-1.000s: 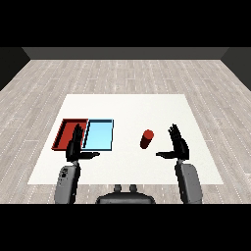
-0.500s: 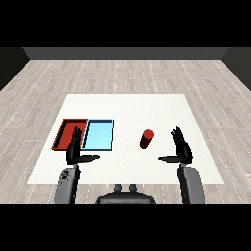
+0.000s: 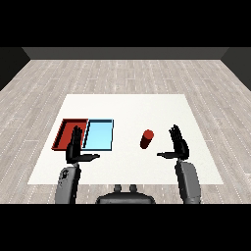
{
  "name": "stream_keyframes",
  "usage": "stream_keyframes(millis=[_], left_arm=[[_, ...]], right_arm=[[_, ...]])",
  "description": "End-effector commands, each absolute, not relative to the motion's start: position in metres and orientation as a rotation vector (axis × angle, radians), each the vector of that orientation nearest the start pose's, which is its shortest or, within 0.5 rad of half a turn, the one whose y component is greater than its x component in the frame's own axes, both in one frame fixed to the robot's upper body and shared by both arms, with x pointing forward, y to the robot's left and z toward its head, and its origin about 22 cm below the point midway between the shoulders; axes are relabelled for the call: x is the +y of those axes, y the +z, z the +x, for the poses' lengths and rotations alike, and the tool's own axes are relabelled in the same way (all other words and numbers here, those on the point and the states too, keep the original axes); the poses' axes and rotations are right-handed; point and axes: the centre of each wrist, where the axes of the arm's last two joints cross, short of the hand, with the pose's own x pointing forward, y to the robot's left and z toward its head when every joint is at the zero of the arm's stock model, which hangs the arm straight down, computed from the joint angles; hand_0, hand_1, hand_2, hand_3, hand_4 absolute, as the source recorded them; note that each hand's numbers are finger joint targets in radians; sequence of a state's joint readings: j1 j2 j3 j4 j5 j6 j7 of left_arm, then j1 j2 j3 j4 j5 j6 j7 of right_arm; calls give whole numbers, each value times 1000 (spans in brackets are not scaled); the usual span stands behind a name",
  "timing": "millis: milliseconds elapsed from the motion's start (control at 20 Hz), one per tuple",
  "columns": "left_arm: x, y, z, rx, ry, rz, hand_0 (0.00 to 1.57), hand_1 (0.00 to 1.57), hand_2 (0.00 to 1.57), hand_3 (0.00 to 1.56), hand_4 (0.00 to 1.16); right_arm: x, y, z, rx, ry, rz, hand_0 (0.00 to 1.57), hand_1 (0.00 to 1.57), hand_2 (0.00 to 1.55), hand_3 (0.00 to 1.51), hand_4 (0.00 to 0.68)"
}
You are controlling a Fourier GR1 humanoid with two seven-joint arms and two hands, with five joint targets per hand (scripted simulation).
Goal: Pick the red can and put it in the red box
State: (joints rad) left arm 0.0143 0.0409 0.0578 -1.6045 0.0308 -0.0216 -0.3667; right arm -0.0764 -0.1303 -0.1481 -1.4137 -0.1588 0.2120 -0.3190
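**Right hand closing in on the can; nothing gripped yet**

Landmark: the red can [image 3: 146,139], upright on the white table [image 3: 127,105], right of both trays.

- Right hand [image 3: 178,145] sits just right of the can, apart from it, fingers straight, thumb pointing toward the can. Open, holding nothing.
- Change over the last second: this hand has shifted slightly, drawing a little further forward and nearer the can's side. The can has not moved.
- Left hand [image 3: 75,148] is well left of the can, fingers straight, open, in front of the seam between the trays; unchanged.
- Red tray [image 3: 62,132] is furthest left of the can; light blue tray [image 3: 99,136] lies between.

Judgement: approach phase only. Grasp, lift and carry past the blue tray remain.
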Motion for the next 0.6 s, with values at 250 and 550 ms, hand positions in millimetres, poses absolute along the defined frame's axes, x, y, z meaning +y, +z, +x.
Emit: stream_keyframes(millis=[250, 550], left_arm=[[256, 5, 235, -1957, 26, 23, 0, 0, 0, 0, 0], [268, 8, 230, -1955, 42, 5, 0, 0, 0, 0, 0]], right_arm=[[-290, -12, 278, -1802, -13, 153, 0, 0, 0, 0, 0], [-271, -19, 295, -1772, -43, 191, 0, 0, 0, 0, 0]])
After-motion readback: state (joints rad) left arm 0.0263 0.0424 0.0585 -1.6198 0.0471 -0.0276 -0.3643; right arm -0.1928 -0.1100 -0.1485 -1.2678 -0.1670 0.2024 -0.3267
